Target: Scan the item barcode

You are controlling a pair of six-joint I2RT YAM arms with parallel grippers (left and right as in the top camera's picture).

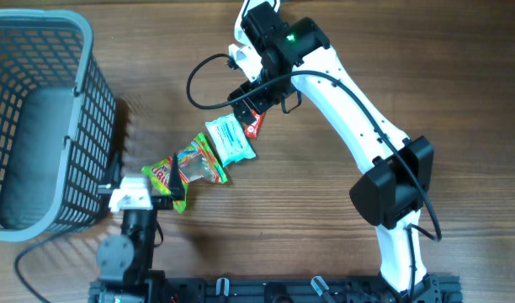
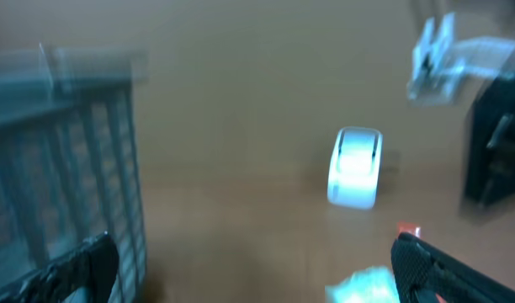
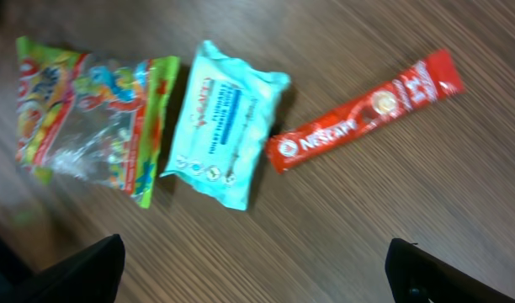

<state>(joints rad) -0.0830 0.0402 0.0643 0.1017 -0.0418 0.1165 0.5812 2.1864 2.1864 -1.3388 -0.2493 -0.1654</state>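
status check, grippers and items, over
Left gripper open, empty. Right gripper open, empty. Nescafe stick, wipes pack, candy bag lie flat on table, none held. Nothing in the way.

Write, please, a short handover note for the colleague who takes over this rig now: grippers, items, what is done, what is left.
Left gripper: open, holds nothing, close to the candy bag.
Right gripper: open, holds nothing, above the Nescafe stick.
Items: candy bag, wipes pack and stick lie in a row on the table, to the right of the basket.
Done: the pictures do not show whether anything was scanned.
Left: grasp one item and scan its barcode.
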